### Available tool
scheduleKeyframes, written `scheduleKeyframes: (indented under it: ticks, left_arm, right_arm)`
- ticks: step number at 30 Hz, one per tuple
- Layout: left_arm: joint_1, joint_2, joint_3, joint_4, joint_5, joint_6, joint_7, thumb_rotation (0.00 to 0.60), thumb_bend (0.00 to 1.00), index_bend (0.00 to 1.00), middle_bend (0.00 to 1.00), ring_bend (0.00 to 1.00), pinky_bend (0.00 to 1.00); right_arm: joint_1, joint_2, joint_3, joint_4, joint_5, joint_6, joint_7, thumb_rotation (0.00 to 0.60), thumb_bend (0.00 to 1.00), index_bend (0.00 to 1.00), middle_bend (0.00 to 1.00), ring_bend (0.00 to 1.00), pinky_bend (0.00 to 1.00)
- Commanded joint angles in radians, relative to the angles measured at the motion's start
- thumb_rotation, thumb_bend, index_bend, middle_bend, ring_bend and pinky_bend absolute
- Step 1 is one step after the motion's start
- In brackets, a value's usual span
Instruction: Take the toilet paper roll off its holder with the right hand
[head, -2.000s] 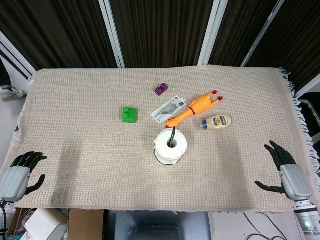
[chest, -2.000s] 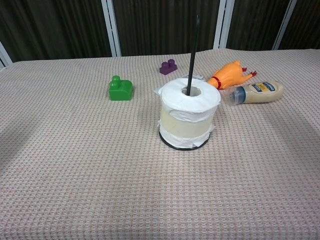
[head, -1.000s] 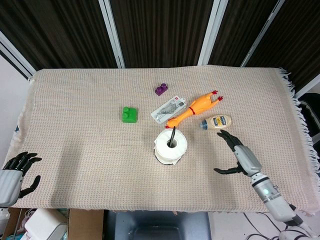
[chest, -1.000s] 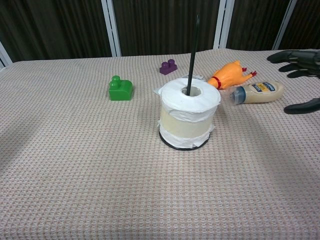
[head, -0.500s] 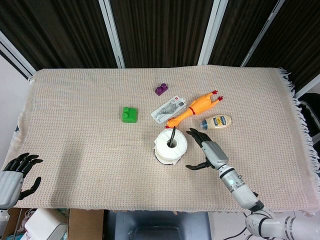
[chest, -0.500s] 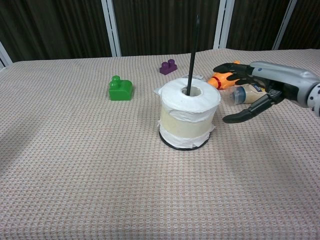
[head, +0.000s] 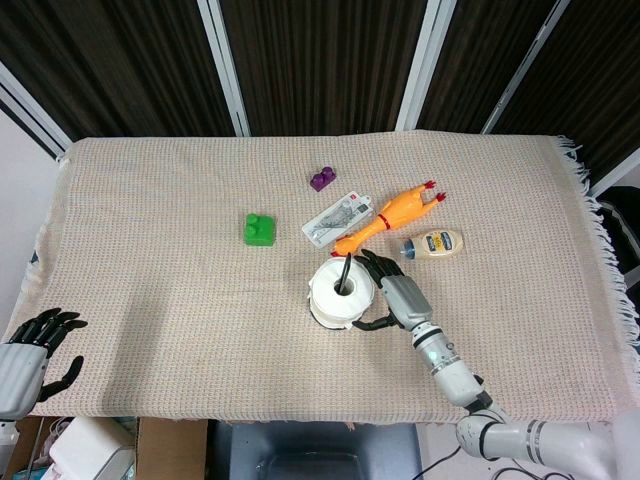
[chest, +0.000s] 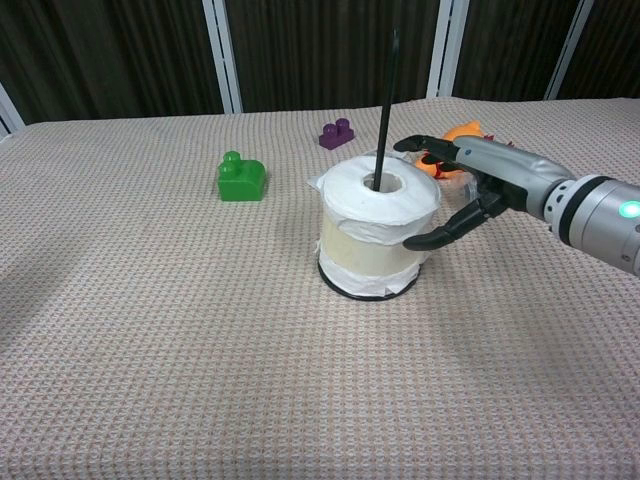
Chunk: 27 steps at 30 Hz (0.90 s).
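The white toilet paper roll (head: 342, 292) (chest: 378, 222) stands upright on a black holder whose thin rod (chest: 386, 90) rises through its core and whose base ring (chest: 352, 291) shows beneath it. My right hand (head: 392, 296) (chest: 468, 186) is at the roll's right side, fingers spread. The thumb (chest: 428, 240) lies against the roll's front right and the other fingers reach behind its top edge. The roll sits fully down on the holder. My left hand (head: 24, 352) hangs off the table's near left corner, fingers apart and holding nothing.
A green block (head: 259, 229) (chest: 241, 178) lies left of the roll and a purple block (head: 322, 180) (chest: 337, 133) behind it. A flat packet (head: 338, 216), an orange rubber chicken (head: 392, 217) and a small mayonnaise bottle (head: 432, 244) lie just behind and right of the roll.
My right hand has swept in from the table's right edge to the roll, ending with its spread fingers around the roll's right side. The left hand drifted slightly back. The roll has not moved.
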Motion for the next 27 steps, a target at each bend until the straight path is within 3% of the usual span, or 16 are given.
scheduleKeyframes:
  ticks: [1, 13, 17, 20, 27]
  left_arm:
    - [-0.001, 0.001, 0.001, 0.0, 0.002, -0.001, 0.001, 0.6, 0.42, 0.3, 0.24, 0.16, 0.26]
    - [-0.001, 0.003, 0.007, 0.001, 0.013, 0.001, -0.006, 0.6, 0.42, 0.3, 0.25, 0.17, 0.26]
    - [-0.001, 0.003, 0.01, 0.004, 0.017, 0.0, -0.005, 0.6, 0.42, 0.3, 0.25, 0.17, 0.26]
    - [-0.001, 0.003, 0.01, 0.004, 0.018, 0.0, -0.004, 0.6, 0.42, 0.3, 0.25, 0.18, 0.26]
    - [-0.003, 0.003, 0.012, 0.004, 0.02, -0.003, -0.004, 0.6, 0.41, 0.3, 0.26, 0.18, 0.26]
  right_arm:
    - [0.019, -0.034, 0.001, 0.044, -0.001, -0.026, 0.03, 0.6, 0.05, 0.0, 0.0, 0.0, 0.11]
    - [0.045, -0.131, -0.006, 0.196, -0.034, -0.04, 0.098, 0.6, 0.05, 0.03, 0.0, 0.0, 0.11]
    - [0.048, -0.164, -0.014, 0.255, -0.086, -0.017, 0.164, 0.6, 0.05, 0.16, 0.06, 0.04, 0.22]
    - [0.049, -0.186, -0.009, 0.286, -0.101, -0.008, 0.222, 0.6, 0.05, 0.26, 0.16, 0.15, 0.32]
    - [0.044, -0.228, -0.011, 0.348, -0.15, 0.055, 0.279, 0.6, 0.07, 0.64, 0.47, 0.45, 0.59]
